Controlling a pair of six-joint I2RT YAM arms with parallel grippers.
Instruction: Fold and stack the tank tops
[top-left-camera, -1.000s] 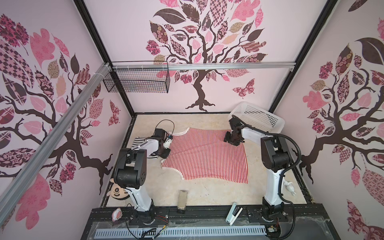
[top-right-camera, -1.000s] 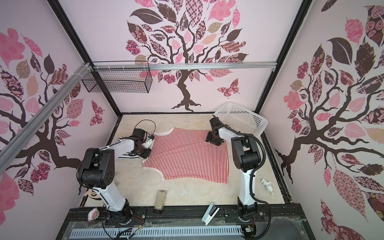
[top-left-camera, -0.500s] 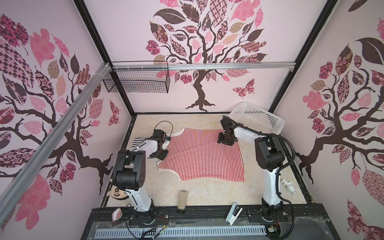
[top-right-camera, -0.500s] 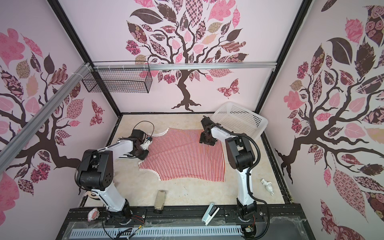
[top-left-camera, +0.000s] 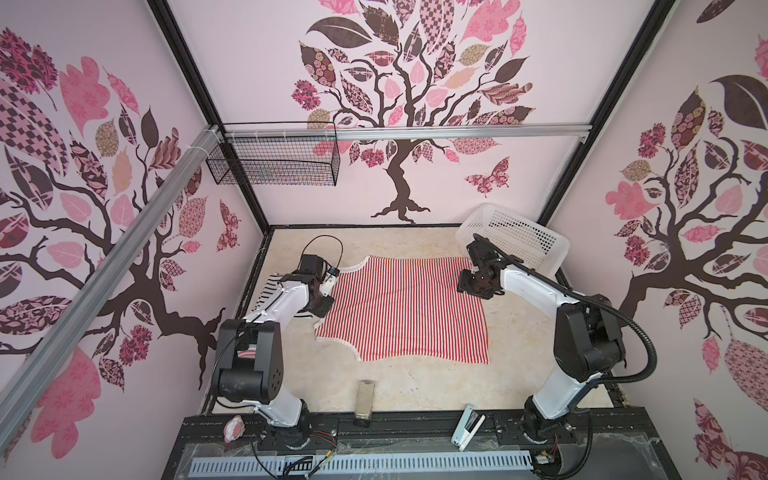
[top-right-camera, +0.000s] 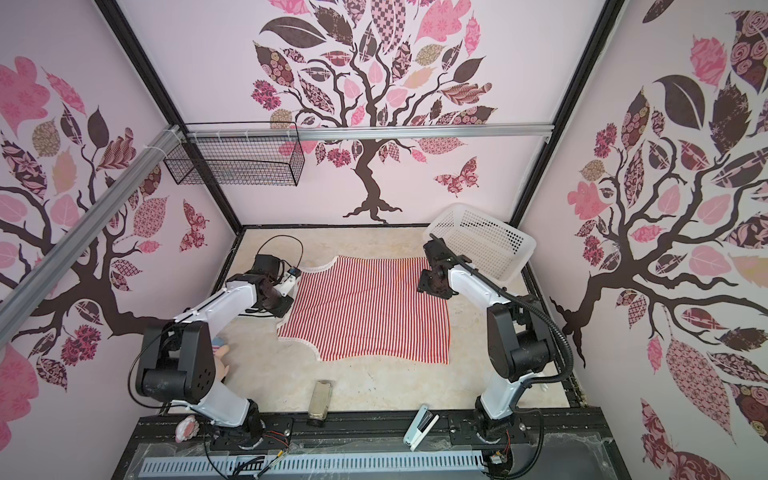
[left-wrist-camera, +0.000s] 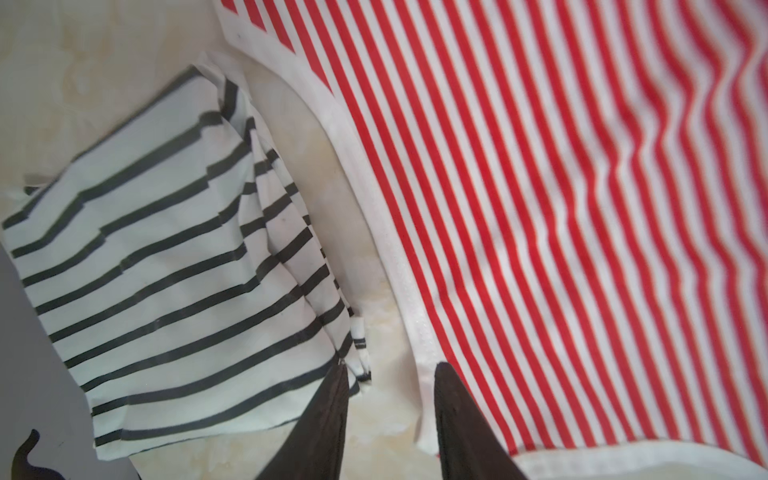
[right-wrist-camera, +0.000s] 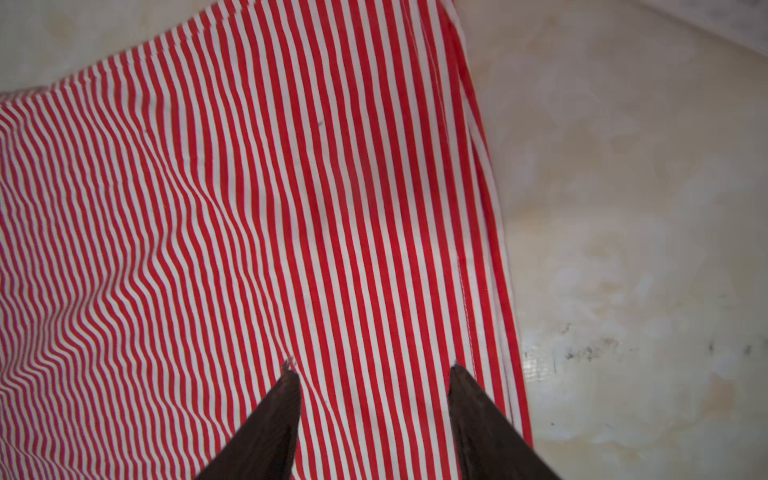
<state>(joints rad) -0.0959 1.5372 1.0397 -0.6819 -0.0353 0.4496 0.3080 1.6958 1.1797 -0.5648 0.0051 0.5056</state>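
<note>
The red-and-white tank top (top-left-camera: 399, 307) (top-right-camera: 365, 311) lies spread flat mid-table, white armhole trim toward the left. The black-and-white tank top (top-left-camera: 270, 291) (left-wrist-camera: 166, 266) lies folded at the left, mostly under my left arm. My left gripper (top-left-camera: 323, 305) (top-right-camera: 279, 307) (left-wrist-camera: 392, 365) is open and holds nothing. One of its fingers is over the black-and-white top's corner, the other over the red top's white trim (left-wrist-camera: 419, 353). My right gripper (top-left-camera: 473, 286) (top-right-camera: 432, 286) (right-wrist-camera: 372, 370) is open just above the red top (right-wrist-camera: 291, 208), near its right edge.
A white lattice basket (top-left-camera: 515, 241) leans in the back right corner behind the right arm. A wire basket (top-left-camera: 274, 162) hangs on the back wall. A small tan box (top-left-camera: 365, 397) and a white stapler-like object (top-left-camera: 467, 426) lie at the front edge.
The red-and-white top has slid a little to the left. My right gripper went left over it, then came back toward its right edge. The left gripper rose a little.
</note>
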